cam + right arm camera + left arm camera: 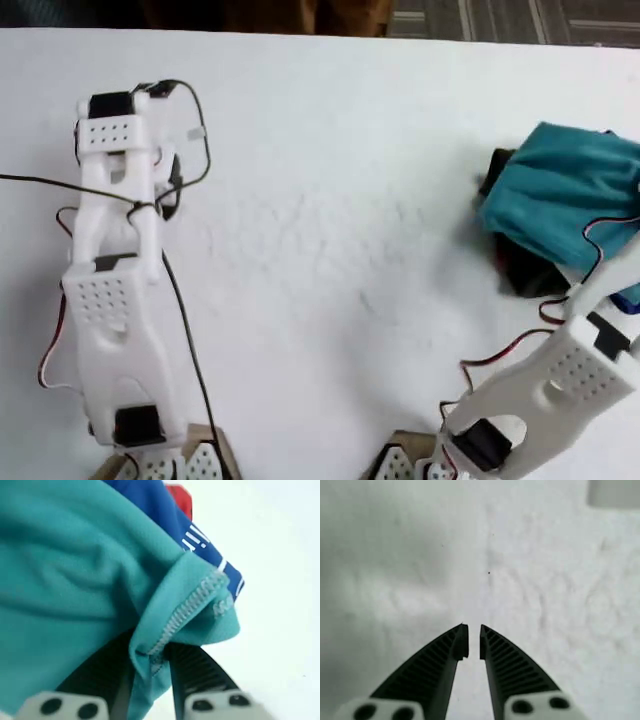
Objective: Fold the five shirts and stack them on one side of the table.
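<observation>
1. L gripper [471, 642]: jaws seen nearly closed w/ a slim gap, nothing held, above bare white table [555, 590].
2. R gripper [150, 655]: clenched on hemmed edge of teal shirt [75, 570].
3. Teal shirt is found atop a pile at table's right edge, by R arm [560, 380].
4. Blue shirt [200, 535] & red shirt [181, 499] are seen under the teal one.

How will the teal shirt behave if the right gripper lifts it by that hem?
Likely floppy: the teal shirt creases and drapes over the right gripper, so it should hang and sag. Probably light, being thin knit with a stitched hem. Lifting may drag the blue shirt lying against it.
</observation>
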